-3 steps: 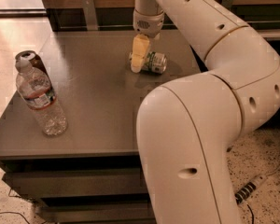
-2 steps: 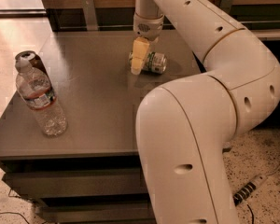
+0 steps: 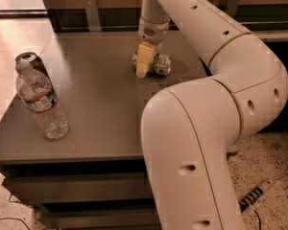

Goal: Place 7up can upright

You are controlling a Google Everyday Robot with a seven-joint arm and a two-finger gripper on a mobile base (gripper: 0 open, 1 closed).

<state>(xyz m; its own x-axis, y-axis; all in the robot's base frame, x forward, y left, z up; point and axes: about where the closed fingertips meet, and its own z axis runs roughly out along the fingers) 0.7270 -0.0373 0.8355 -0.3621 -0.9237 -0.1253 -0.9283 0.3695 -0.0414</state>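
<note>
The 7up can (image 3: 159, 64) lies on its side on the dark grey table (image 3: 101, 104), near the far middle, with a silver end facing right. My gripper (image 3: 144, 63) hangs straight down from the white arm and is down at the can, its cream-coloured finger (image 3: 143, 57) covering the can's left part. The finger tip reaches almost to the table top. Most of the can's left half is hidden behind the finger.
A clear plastic water bottle (image 3: 41, 102) stands upright near the table's left front. A dark brown can (image 3: 30, 61) with a silver top stands just behind it. My arm's large white links (image 3: 197, 143) fill the right foreground. A cable lies on the floor (image 3: 254, 193).
The gripper stays at the lying can. No clear movement of the can, the bottle or the brown can shows.
</note>
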